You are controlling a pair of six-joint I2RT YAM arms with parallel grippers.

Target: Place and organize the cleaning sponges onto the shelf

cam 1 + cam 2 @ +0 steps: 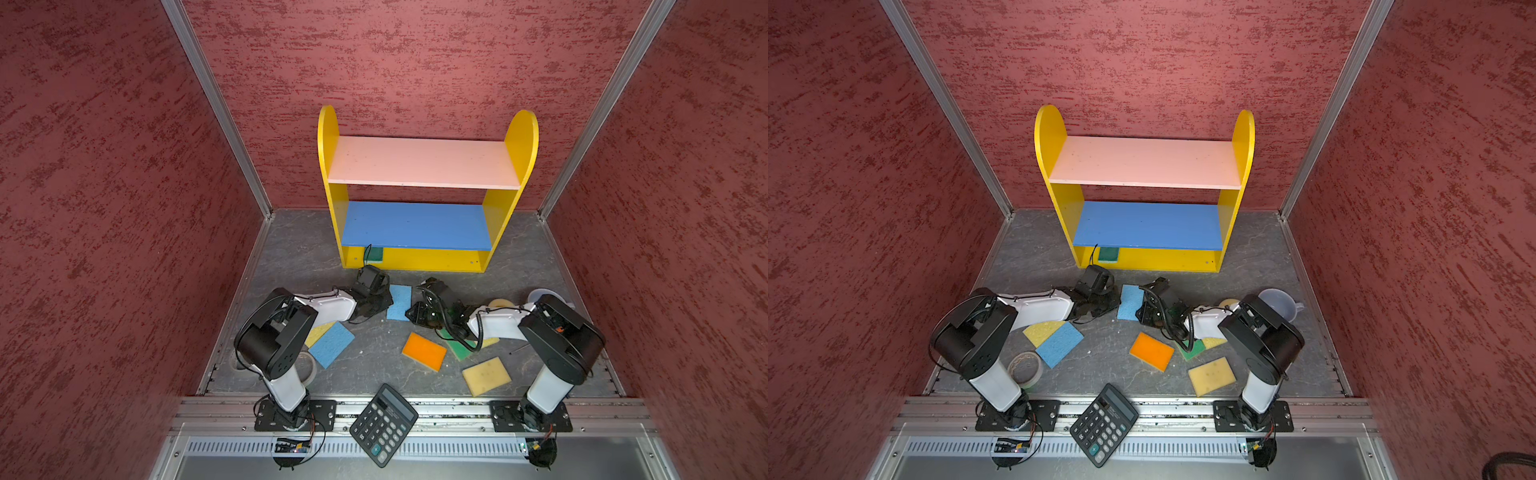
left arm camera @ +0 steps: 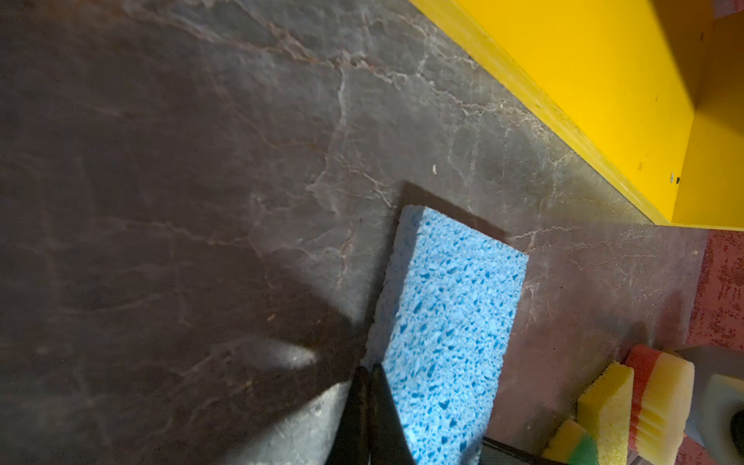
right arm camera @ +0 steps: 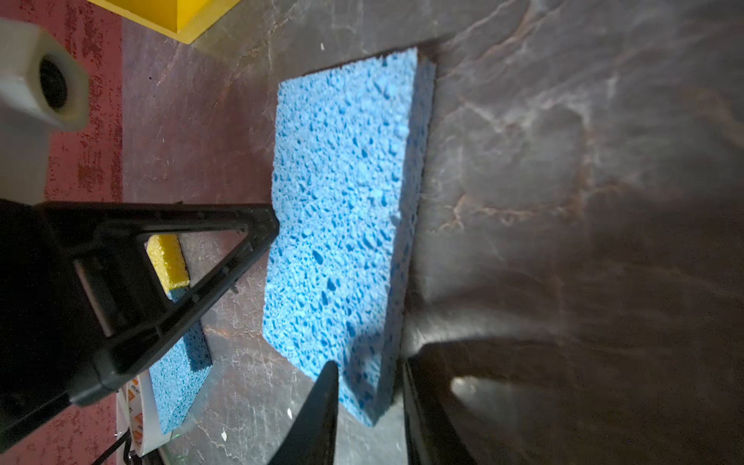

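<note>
Right wrist: porous rectangular blue sponge; veined grey tabletop

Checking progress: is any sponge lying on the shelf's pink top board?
No: the pink top board is bare; a green sponge sits on the bottom tier.

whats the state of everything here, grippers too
shelf: upright, pink and blue boards bare
shelved green sponge: lying on the bottom tier
centre blue sponge: flat, between the grippers
left gripper: shut, tip at the centre blue sponge's edge
right gripper: open, jaws astride that sponge's end
orange sponge: lying flat, untouched
calculator: face up
tape roll: lying flat
</note>
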